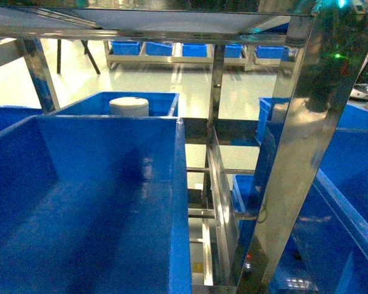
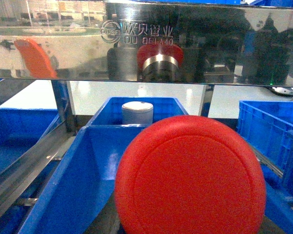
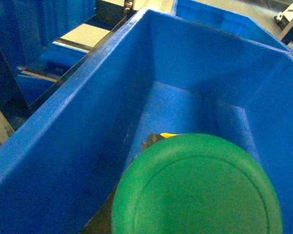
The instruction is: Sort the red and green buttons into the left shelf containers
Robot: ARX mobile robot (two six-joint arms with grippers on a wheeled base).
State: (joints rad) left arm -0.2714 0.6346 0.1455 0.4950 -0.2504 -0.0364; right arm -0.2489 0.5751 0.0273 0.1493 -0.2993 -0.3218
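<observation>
On my left wrist feed the red button [image 2: 190, 178] fills the lower middle of the picture, its round cap facing the lens and very close; the fingers themselves are out of sight behind it, so I cannot tell whether the left gripper is clamped on it or how wide it stands. The cap hangs over the near blue bin [image 2: 83, 170]; past that a second bin holds a white tub [image 2: 137, 112], and above runs the shiny steel rail [image 2: 53, 48] of the left shelf, mirroring the red cap.

My right wrist feed shows the same arrangement with the green button [image 3: 198, 187]; its cap crowds the bottom of the frame, above the inside of a deep blue bin [image 3: 176, 73]; a dark body edge peeks out behind it. I cannot tell the right gripper's opening either.

From the head camera I see neither arm; only blue bins [image 1: 110, 153], the tub [image 1: 129, 106] and a steel post [image 1: 294, 153].
</observation>
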